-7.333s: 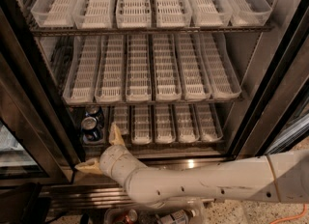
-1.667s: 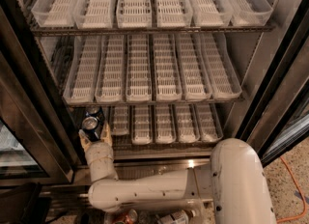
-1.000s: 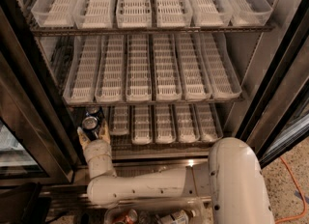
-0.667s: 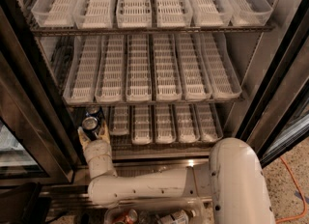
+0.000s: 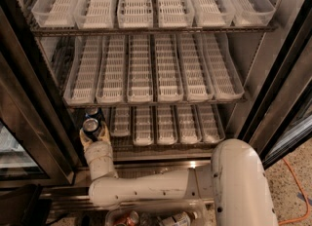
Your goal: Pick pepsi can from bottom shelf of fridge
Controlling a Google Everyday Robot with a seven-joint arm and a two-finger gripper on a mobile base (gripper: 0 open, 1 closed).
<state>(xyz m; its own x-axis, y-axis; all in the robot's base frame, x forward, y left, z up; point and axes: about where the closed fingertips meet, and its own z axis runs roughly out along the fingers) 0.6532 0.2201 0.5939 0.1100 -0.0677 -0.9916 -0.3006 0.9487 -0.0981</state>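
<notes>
The arm (image 5: 146, 191) lies low along the fridge (image 5: 44, 108) base, wrist bent upward. The gripper (image 5: 93, 132) clasps the pepsi can (image 5: 91, 123) at the left end of the bottom shelf (image 5: 165, 145).

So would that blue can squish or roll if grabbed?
Probably no squishing: the pepsi can looks like stiff metal. It's round, so it might roll if tipped; it's upright now at the left end of the bottom shelf. Its smooth side could slip in the tool, right at it.
</notes>
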